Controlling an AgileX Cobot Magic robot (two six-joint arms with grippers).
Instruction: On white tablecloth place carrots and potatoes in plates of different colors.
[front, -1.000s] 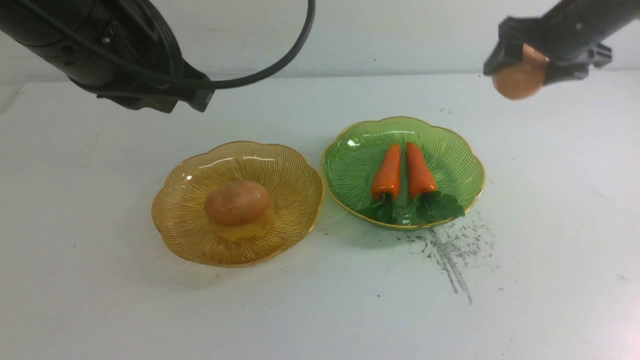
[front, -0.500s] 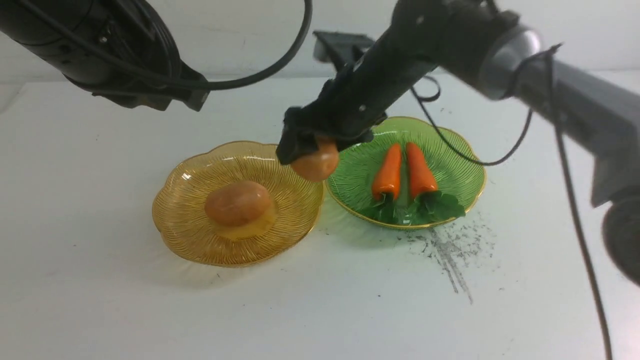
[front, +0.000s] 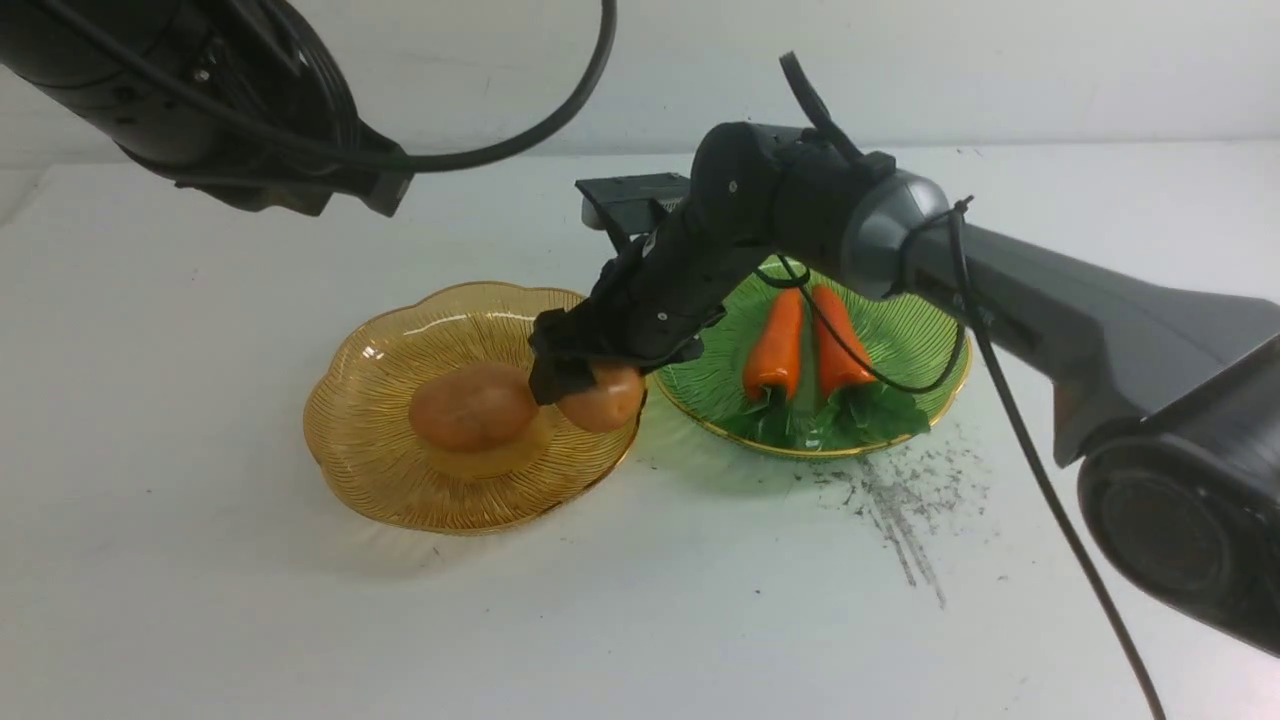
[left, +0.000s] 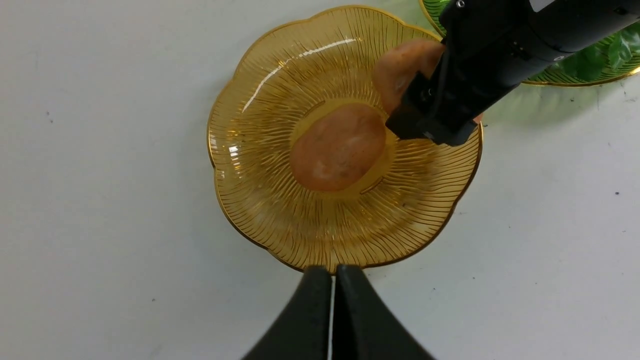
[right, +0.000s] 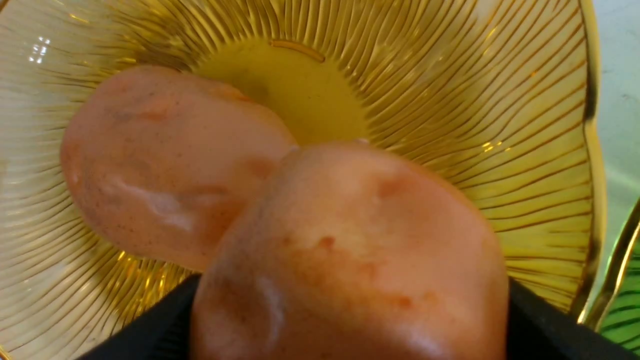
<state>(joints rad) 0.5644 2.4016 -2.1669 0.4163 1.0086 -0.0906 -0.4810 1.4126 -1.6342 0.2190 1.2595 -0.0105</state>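
The white tablecloth (front: 200, 600) carried two gold-rimmed plates side by side, rims almost touching: an amber-yellow plate (front: 365, 475) on the left, a green plate (front: 915, 335) on the right. Grey scuff marks (front: 895, 505) streaked the cloth just beside the green one.

1. Cloth (front: 640, 620): white, dark-specked, with grey scuffs near the green plate.
2. Amber plate (front: 345, 400) sits mid-cloth, with the green plate (front: 905, 325) just to its right.
3. Carrots (front: 778, 345): side by side in the green plate, leaves toward the cloth's near edge.
4. One potato (front: 472, 405) lies at the amber plate's centre. The other potato (front: 608, 402), clamped in the right gripper (front: 598, 386), is just beside it.
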